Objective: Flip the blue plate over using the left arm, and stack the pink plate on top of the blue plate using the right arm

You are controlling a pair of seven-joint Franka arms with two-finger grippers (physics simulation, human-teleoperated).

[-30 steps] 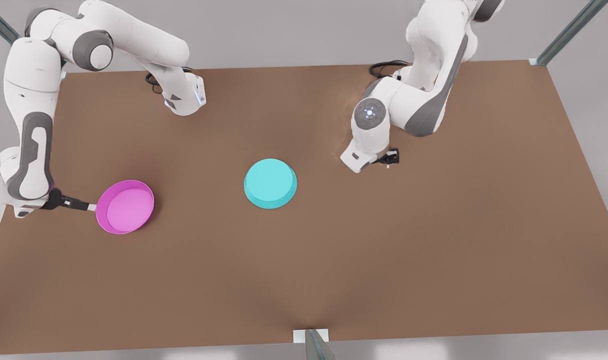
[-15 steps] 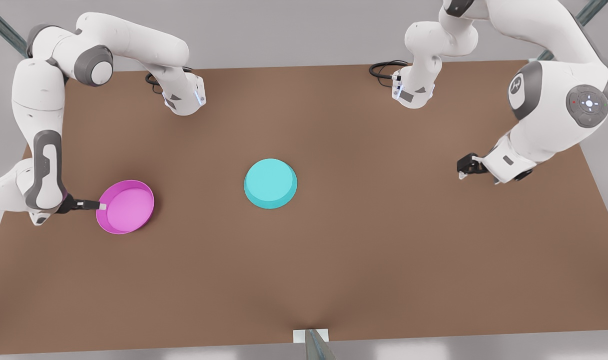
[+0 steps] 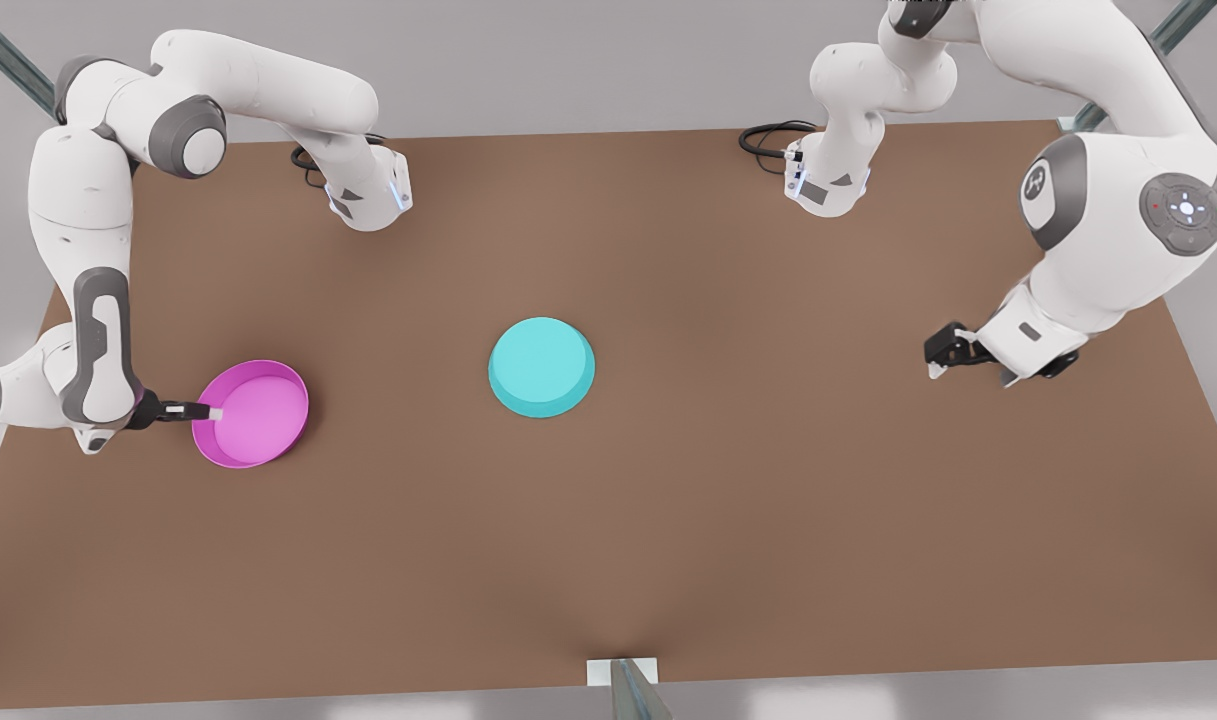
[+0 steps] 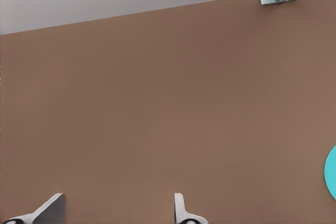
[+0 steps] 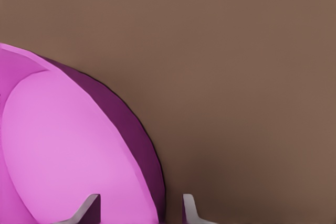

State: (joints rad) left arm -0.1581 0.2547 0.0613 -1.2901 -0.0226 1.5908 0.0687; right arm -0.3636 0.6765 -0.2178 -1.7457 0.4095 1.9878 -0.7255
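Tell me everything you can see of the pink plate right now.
The pink plate is a round, shallow magenta dish with a low upright rim and a lighter pink inside, plain and smooth. It sits open side up on the brown table, toward the front view's left, apart from the blue plate. The right hand straddles its rim, fingers open.

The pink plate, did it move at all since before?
No. In the front view the pink plate sits at the same spot on the table, equally far from the blue plate. The right gripper straddles its rim.
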